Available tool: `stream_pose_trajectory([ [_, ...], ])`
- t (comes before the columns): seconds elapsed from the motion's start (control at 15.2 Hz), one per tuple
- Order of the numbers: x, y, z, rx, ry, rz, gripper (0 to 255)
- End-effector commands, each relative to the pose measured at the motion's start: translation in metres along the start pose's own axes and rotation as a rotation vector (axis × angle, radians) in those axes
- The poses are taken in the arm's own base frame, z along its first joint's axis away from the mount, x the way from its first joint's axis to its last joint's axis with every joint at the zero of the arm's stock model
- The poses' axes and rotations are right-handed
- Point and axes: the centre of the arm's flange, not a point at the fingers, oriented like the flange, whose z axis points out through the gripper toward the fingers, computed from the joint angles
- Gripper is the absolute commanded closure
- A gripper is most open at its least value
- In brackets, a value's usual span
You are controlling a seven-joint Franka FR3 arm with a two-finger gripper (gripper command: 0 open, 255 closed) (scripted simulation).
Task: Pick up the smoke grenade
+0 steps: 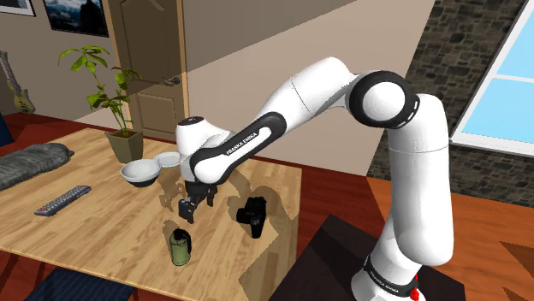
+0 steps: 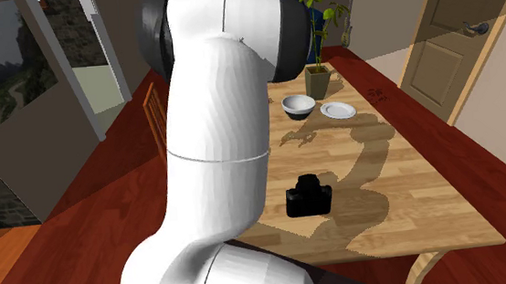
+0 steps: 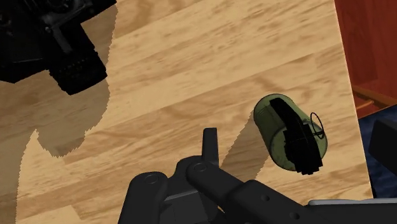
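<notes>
One olive-green smoke grenade [image 1: 179, 248], shoulder view: you find it standing upright on the wooden table [image 1: 94, 231], close to the table's near edge. It is just below the end effector [image 1: 190, 209] in the picture and apart from it. How wide the end effector is set, you cannot tell. One black camera [image 1: 253, 214] sits on the table to the shoulder view's right of the end effector. Toward the upper left you have one white bowl [image 1: 140, 173], one white plate [image 1: 168, 160] and one potted plant [image 1: 122, 137]. One remote control [image 1: 62, 200] and one grey cushion [image 1: 30, 162] lie at the left.

Second exterior view: you see the white arm [image 2: 213, 121] large in front and the camera [image 2: 309, 198] beyond it on the table [image 2: 400, 181]. Bowl [image 2: 298, 106], plate [image 2: 338, 110] and plant [image 2: 318, 80] are at the far end. One brown door [image 2: 437, 50] stands at the right.

Wrist view: the grenade [image 3: 291, 135], with black lever and ring, rests on the table [image 3: 191, 76] off to one side of the end effector, not touching it. The camera [image 3: 57, 44] lies well apart on the other side.
</notes>
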Motion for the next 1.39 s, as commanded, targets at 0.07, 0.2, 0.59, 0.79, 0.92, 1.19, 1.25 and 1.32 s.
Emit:
stream_pose_trajectory([
  [0.07,0.026,-0.016,0.027,0.007,-0.006,0.004,0],
  [0.2,0.043,-0.026,0.044,0.012,-0.01,0.006,0],
  [0.59,0.072,-0.045,0.084,0.02,-0.016,0.01,0],
  [0.79,0.072,-0.045,0.1,0.02,-0.016,0.01,0],
  [0.92,0.073,-0.046,0.113,0.02,-0.016,0.01,0],
  [1.19,0.073,-0.046,0.113,0.02,-0.016,0.01,255],
  [1.25,0.073,-0.045,0.114,0.02,-0.016,0.01,255],
  [1.32,0.073,-0.046,0.114,0.02,-0.016,0.01,255],
])
